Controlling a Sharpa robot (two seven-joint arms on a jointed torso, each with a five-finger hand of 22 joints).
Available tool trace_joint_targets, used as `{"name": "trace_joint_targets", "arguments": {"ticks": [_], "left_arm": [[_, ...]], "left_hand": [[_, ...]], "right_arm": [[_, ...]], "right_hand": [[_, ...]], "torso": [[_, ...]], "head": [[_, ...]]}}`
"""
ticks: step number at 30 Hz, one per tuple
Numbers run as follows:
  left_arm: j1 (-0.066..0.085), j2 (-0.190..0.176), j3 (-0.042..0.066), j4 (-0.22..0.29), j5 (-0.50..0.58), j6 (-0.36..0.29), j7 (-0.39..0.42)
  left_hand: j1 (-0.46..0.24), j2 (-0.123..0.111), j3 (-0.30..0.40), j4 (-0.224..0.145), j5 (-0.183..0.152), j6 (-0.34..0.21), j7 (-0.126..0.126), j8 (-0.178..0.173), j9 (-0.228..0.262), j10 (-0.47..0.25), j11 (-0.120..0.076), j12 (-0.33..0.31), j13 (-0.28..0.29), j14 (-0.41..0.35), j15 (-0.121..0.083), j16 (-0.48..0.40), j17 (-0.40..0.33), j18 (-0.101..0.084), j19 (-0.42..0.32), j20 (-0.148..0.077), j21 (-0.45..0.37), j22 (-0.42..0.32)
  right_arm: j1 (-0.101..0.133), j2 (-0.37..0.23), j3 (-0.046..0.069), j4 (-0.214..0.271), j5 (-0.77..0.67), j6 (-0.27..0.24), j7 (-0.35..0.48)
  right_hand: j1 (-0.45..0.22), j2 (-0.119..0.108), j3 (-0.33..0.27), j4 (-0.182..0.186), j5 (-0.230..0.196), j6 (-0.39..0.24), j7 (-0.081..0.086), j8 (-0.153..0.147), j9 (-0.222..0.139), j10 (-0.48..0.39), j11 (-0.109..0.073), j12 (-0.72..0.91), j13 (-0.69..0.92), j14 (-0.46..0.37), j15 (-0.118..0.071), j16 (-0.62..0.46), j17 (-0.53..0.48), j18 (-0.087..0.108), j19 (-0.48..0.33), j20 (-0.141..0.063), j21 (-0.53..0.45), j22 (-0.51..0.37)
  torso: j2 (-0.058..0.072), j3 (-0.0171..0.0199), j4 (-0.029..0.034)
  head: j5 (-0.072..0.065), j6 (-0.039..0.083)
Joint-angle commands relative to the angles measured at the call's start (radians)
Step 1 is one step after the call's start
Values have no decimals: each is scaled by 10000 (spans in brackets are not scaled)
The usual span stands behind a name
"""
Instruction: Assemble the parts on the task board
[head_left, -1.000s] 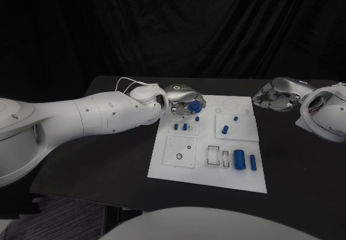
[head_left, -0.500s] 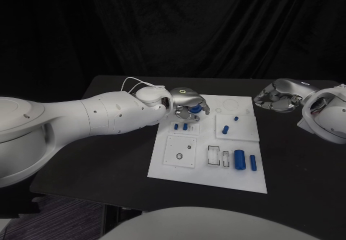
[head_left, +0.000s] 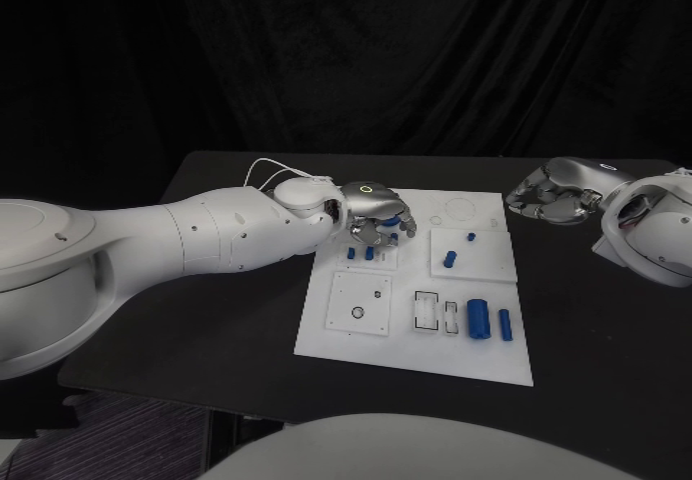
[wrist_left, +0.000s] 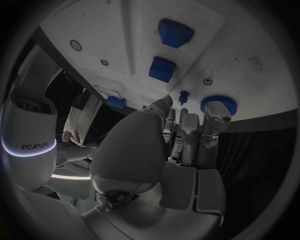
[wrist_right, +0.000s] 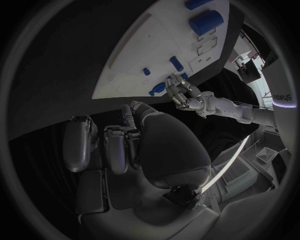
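The white task board (head_left: 415, 352) lies in the middle of the black table. My left hand (head_left: 374, 214) hangs over its far left corner with the fingers slanting down. There its fingers are at a blue round part (wrist_left: 219, 103), beside a small blue peg (wrist_left: 183, 96). Two blue blocks (wrist_left: 163, 68) stand close by, also seen from the head as blocks (head_left: 359, 253). My right hand (head_left: 555, 194) hovers off the board's far right corner, fingers (wrist_right: 115, 145) curled in on nothing.
More blue parts sit on the board: a short piece (head_left: 450, 259), a small one (head_left: 470, 237), a thick cylinder (head_left: 477, 318) and a thinner one (head_left: 506, 323). Empty slots (head_left: 427, 309) and a square plate (head_left: 361, 303) lie nearer me. Bare black table (head_left: 216, 330) flanks the board.
My left hand has shifted a little by the blue round part at the board's far left corner. The right hand has stayed put.
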Motion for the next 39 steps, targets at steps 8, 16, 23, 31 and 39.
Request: {"name": "trace_joint_targets", "arguments": {"ticks": [8,16,23,31,39], "left_arm": [[-84,9,12,-51,-39,238,-12],[-127,36,12,-145,-39,219,-73],[-147,50,12,-203,-39,216,-159],[-167,93,12,-320,-39,230,-184],[-207,79,13,-302,-39,253,-110]], "left_hand": [[-19,101,39,-96,50,144,15,-19,-151,126,4,619,554,64,66,167,32,-123,121,25,134,1158],[33,114,86,-147,94,169,-3,-21,-178,86,-5,714,658,79,57,195,41,-124,138,25,159,1164],[61,131,139,-182,150,167,-11,-36,-211,-40,18,744,732,55,69,195,2,-120,130,27,144,1159],[105,194,266,-236,220,398,51,58,-215,-195,27,753,796,-10,75,182,-77,-111,96,33,105,1148],[112,224,331,-271,196,563,39,126,-207,8,-13,888,864,9,56,215,-72,-120,134,25,179,1166]], "right_arm": [[-26,-7,7,8,-20,-26,-30],[-26,-11,7,18,-20,-1,-30],[-26,-28,7,24,-12,43,-39],[-26,-30,7,33,365,145,-42],[-26,-41,7,41,468,195,-54]], "right_hand": [[-10,-29,64,-8,50,83,0,-40,-13,982,44,-36,2540,865,52,-43,2111,101,-39,35,-40,1872],[-10,-29,64,-8,50,83,0,-40,-13,982,44,-36,2540,865,52,-43,2111,101,-39,35,-40,1872],[-10,-29,64,-8,50,83,0,-40,-13,982,44,-36,2540,865,52,-43,2111,101,-39,35,-40,1872],[-10,-24,101,-28,69,97,-9,-38,-12,986,29,-33,2543,865,46,-43,2111,102,-41,35,-47,1870],[-7,-19,113,-35,75,100,-11,-38,-12,982,28,-36,2540,864,44,-45,2110,107,-50,34,-69,1864]], "torso": [[3,-7,23],[-4,-7,26],[-1,-8,11],[3,-5,17],[2,-4,15]], "head": [[-1,-2],[-25,-2],[-30,-2],[-49,-2],[-45,-2]]}}
